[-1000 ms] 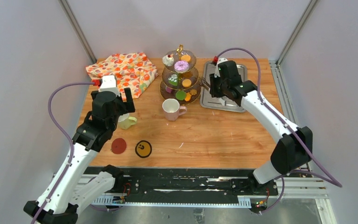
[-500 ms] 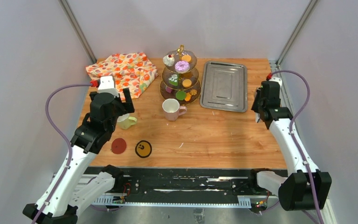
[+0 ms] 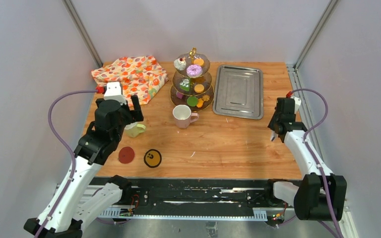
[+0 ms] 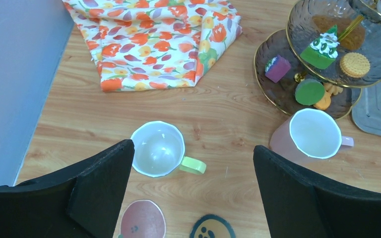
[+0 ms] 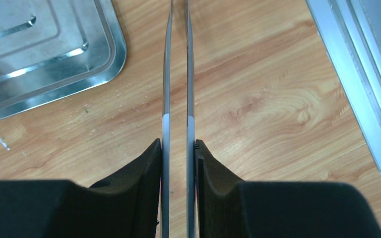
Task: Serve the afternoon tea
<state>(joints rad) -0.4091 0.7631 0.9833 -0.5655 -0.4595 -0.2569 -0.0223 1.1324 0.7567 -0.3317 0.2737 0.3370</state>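
Note:
The brown-glass three-tier stand (image 3: 192,82) with a gold handle stands at the back centre and holds the pastries: cherry cupcake, purple doughnut, green cakes, orange biscuits. It also shows in the left wrist view (image 4: 327,54). A pink mug (image 3: 182,115) (image 4: 310,135) stands in front of it. A yellow-green mug (image 3: 134,130) (image 4: 159,149) stands below my left gripper (image 4: 193,151), which is open and empty above it. My right gripper (image 5: 178,144) is shut on the metal tongs (image 5: 178,74) near the table's right edge.
An empty steel tray (image 3: 239,91) (image 5: 39,54) lies at the back right. A flowered cloth (image 3: 131,74) lies at the back left. A red coaster (image 3: 126,154) and a black-and-yellow coaster (image 3: 152,158) lie near the front left. A metal rail (image 5: 357,74) runs along the right edge.
My right arm has swung with the tongs from beside the stand, over the tray, to the table's right edge and a little nearer. The left arm has barely moved.

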